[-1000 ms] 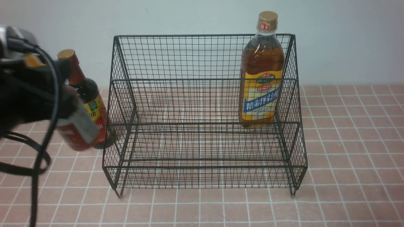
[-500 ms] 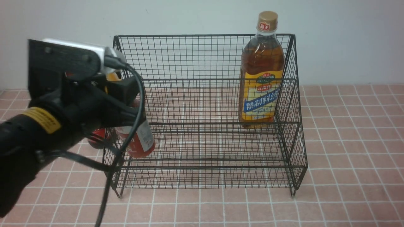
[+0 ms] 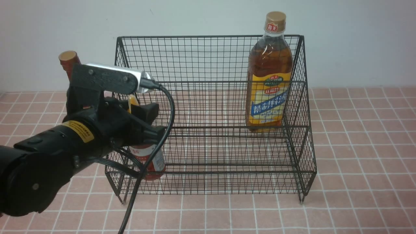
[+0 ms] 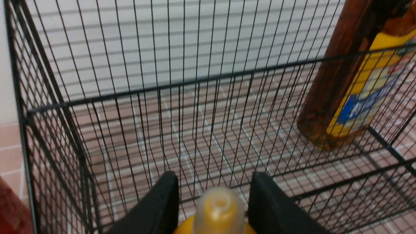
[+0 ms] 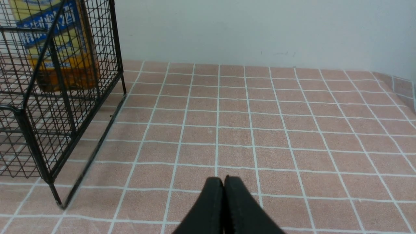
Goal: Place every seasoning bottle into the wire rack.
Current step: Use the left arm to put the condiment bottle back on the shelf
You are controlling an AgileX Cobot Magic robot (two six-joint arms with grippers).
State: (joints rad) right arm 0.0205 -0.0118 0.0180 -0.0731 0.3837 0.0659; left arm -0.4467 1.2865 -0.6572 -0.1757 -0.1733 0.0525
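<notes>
Inside the wire rack, open room lies between red-sauce bottle and amber bottle.

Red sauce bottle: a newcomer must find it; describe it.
In the black wire rack, at the front tier's left end, the left gripper holds the red sauce bottle. Unlike the tall amber bottle, it is short with a yellow nozzle.

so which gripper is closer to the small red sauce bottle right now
Left. The left gripper grips the red-sauce bottle inside the wire rack's left end; the right gripper is shut over tiles outside the rack's opposite end.
</notes>
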